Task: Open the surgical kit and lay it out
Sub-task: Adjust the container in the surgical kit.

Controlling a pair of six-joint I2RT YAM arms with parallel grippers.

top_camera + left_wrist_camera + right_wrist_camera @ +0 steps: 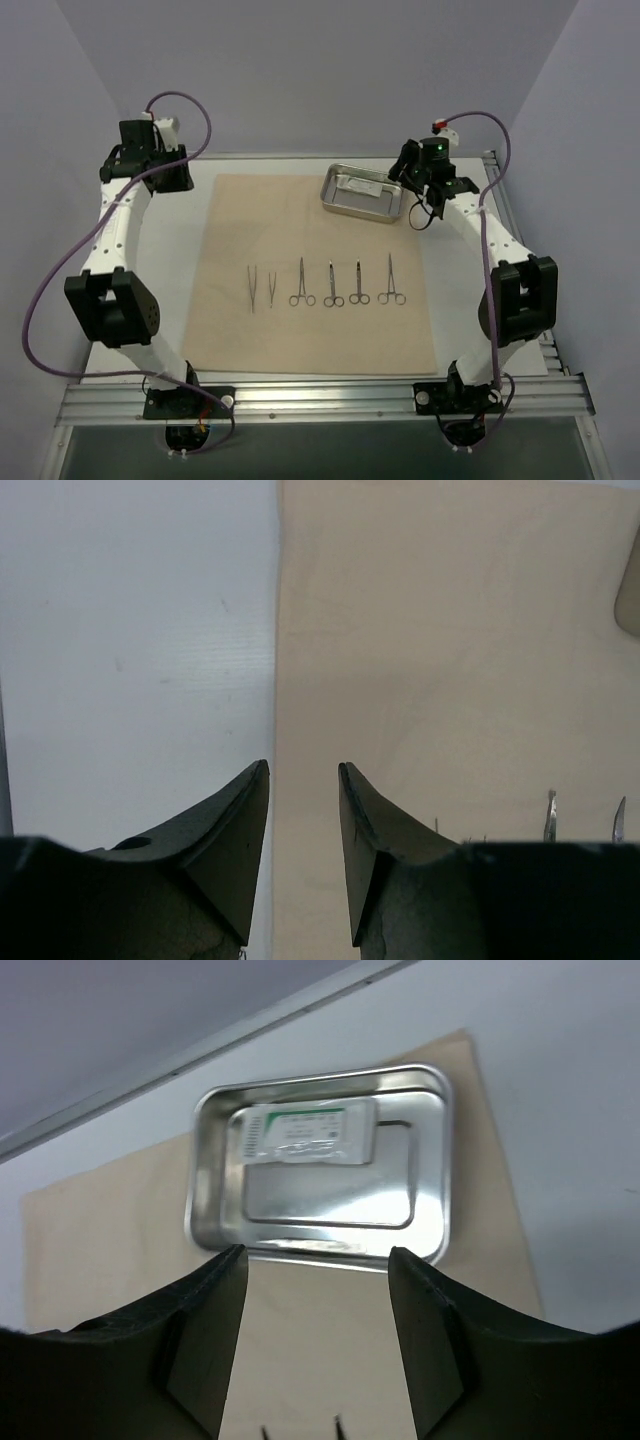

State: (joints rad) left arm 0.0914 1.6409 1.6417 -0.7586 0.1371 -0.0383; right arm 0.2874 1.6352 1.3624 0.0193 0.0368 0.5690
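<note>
The surgical kit lies unwrapped: its beige cloth [310, 330] [450, 660] is spread flat on the table. A row of two tweezers [261, 287] and several scissor-handled clamps [345, 283] rests across the middle. The steel tray [335, 200] [435, 1190] stands on the cloth's far right corner with a white packet [358, 185] [312, 1132] inside. My right gripper [410, 172] [318, 1253] hovers open just short of the tray's near rim, nothing between its fingers. At the far left, my left gripper [160, 165] [303, 767] hangs open and empty over the cloth's left edge.
White table surface [130, 650] borders the cloth on the left. A metal rail [320, 400] runs along the near edge by both arm bases. Pale walls close in the back and sides. Clamp tips [550, 810] peek past the left gripper's body.
</note>
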